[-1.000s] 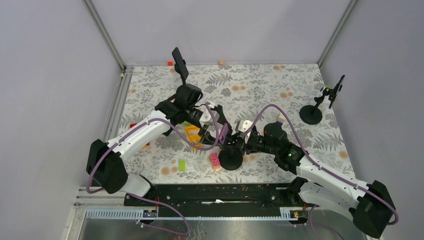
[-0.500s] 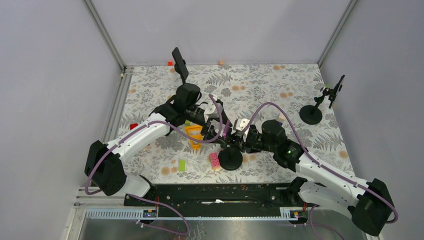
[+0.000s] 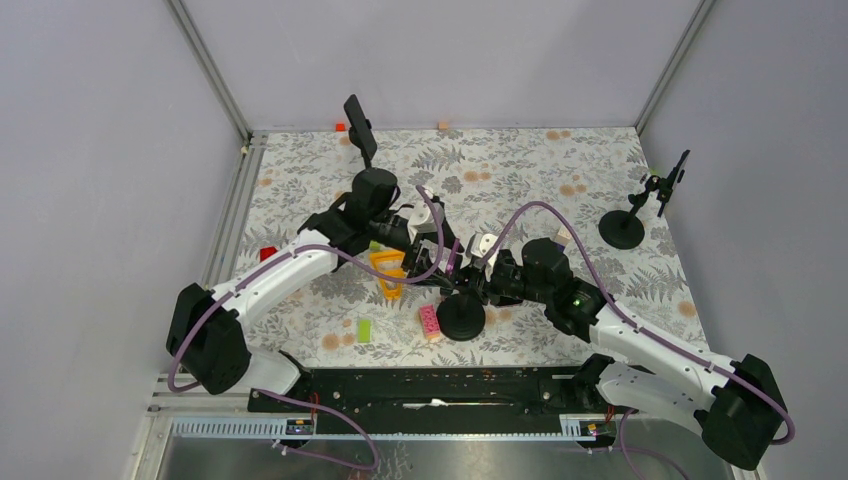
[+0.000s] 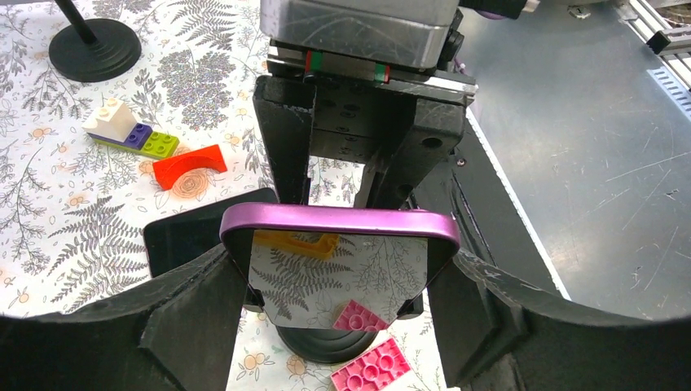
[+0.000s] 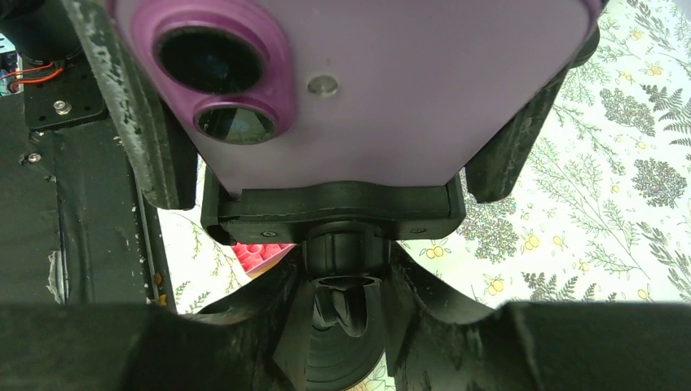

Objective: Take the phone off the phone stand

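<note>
Purple phone (image 4: 338, 221) clamped in left end effector (image 4: 338, 305), right end effector (image 5: 346, 326) pinching phone stand (image 5: 334, 210) neck, base visible

We read the phone (image 4: 338, 220) rim as polished purple metal, glossy; its back looks satin-matt and the lenses glassy. Phone stand (image 5: 334, 213) clamp: black matt plastic, smooth. Left gripper (image 4: 338, 262) fingers (image 4: 187, 322): black, rough, grainy, matt. Pink brick (image 4: 371, 376): shiny moulded plastic. Table cover (image 4: 49, 220): matt fern print, cloth or paper we can't tell. Base plate (image 4: 587, 163): grey metal, dull, scratched.
</note>
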`<state>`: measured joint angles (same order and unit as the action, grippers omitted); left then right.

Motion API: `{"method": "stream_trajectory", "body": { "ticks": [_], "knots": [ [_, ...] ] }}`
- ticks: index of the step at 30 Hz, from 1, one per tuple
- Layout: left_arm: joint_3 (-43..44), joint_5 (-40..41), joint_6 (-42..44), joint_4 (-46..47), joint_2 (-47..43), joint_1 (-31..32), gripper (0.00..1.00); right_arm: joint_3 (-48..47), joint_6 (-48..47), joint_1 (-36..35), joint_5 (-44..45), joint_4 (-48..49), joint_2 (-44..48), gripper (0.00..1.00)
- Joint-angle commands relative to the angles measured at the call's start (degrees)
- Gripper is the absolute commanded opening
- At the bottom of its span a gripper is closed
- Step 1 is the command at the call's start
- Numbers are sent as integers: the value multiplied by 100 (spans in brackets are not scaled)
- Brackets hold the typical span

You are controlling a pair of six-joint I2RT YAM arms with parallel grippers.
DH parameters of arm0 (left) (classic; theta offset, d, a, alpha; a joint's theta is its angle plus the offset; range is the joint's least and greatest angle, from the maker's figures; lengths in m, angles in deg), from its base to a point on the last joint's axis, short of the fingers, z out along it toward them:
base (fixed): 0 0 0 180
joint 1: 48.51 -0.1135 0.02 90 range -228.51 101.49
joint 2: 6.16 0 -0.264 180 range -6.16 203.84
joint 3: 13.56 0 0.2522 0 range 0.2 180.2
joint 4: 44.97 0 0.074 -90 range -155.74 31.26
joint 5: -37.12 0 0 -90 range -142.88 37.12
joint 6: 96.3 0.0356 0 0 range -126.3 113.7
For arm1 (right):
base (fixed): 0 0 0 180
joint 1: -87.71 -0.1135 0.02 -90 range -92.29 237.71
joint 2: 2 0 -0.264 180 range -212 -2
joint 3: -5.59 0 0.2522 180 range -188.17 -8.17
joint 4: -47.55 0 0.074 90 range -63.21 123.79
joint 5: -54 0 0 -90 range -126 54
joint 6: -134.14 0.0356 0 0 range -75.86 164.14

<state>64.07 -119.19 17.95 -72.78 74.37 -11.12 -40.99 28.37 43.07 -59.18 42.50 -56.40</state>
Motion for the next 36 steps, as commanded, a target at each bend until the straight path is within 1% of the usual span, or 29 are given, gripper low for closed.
{"method": "stream_trajectory", "body": {
  "ticks": [1,8,9,11,12,20,22,23,24,26,29,32,35,36],
  "knots": [
    [-105,465,-183,473,-73,-3,70,-126,153,-120,-276,864,82,0],
    [-193,532,-260,516,-73,-4,79,-93,197,-123,-271,870,128,0],
    [-215,559,-289,552,-80,-3,82,-81,204,-128,-274,869,128,0],
    [-258,631,-372,654,-106,5,94,-72,218,-124,-268,875,147,0],
    [-290,668,-411,732,-135,5,98,-67,229,-124,-271,877,156,0],
    [-438,754,-732,1232,-231,6,99,-41,262,-125,-257,890,192,0],
    [-500,770,-902,1462,-244,6,98,-40,271,-123,-254,896,201,0],
    [-525,757,-995,1609,-248,2,94,-34,275,-119,-249,896,201,0],
    [-543,740,-1075,1710,-248,5,90,-31,275,-123,-245,896,209,0],
    [-514,645,-1200,1832,-224,6,73,-20,297,-122,-229,892,204,0],
    [-513,573,-1391,2025,-191,5,62,-5,319,-125,-227,903,201,0],
    [-707,405,-1421,2493,-283,5,61,17,335,-122,-225,909,201,0],
    [-807,280,-1212,2530,-336,6,67,20,335,-124,-217,913,195,0],
    [-830,277,-1162,2534,-332,6,66,25,337,-119,-214,915,199,0]
  ]
}}
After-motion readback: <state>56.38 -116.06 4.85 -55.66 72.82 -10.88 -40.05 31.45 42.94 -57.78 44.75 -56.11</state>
